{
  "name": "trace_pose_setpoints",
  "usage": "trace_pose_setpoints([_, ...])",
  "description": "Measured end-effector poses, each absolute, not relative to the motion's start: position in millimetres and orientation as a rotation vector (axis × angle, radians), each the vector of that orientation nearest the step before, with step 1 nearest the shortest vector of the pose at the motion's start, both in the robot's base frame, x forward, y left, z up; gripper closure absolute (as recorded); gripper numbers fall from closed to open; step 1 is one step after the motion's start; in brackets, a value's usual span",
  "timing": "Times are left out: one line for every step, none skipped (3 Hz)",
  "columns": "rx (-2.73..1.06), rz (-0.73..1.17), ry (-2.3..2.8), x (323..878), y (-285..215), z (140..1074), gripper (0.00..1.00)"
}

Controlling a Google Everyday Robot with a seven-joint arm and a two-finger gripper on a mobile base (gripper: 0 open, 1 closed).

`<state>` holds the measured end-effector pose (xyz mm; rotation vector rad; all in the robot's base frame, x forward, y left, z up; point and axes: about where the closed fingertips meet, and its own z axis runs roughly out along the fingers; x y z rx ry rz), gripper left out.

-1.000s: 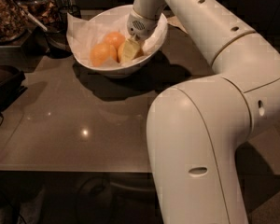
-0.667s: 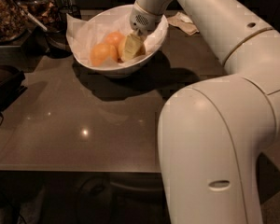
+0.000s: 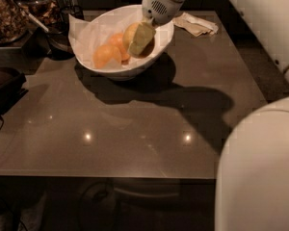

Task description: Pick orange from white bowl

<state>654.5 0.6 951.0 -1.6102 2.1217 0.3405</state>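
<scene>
The gripper (image 3: 136,38) was raised over the bowl (image 3: 119,73), reaching in from the back right. It looked clamped on the orange (image 3: 129,32). One greenish finger (image 3: 143,40) sat flat against the fruit's right side, and the other was hidden behind it. The orange was over the right half of the bowl, up near the rim, and was lifted clear of the two redder fruits (image 3: 106,56) to its left. Crinkled paper (image 3: 83,29) lined the bowl and poked up over its left edge. The bowl sat toward the back of the brown table (image 3: 149,129), with a crumpled napkin (image 3: 196,24) just to its right and some jars (image 3: 7,13) off to the left. The robot's white body (image 3: 260,172) filled the lower right corner.
</scene>
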Motion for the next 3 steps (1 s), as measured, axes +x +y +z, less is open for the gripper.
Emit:
trace_pose_setpoints([-1.614,0.337,2.125,654.5,4.1,950.7,1.00])
trace_pose_setpoints([-1.611,0.367,2.129,636.5,4.9,959.7,1.00])
trace_pose_setpoints([-1.563,0.422,2.134,600.7,-5.0,968.2,1.00])
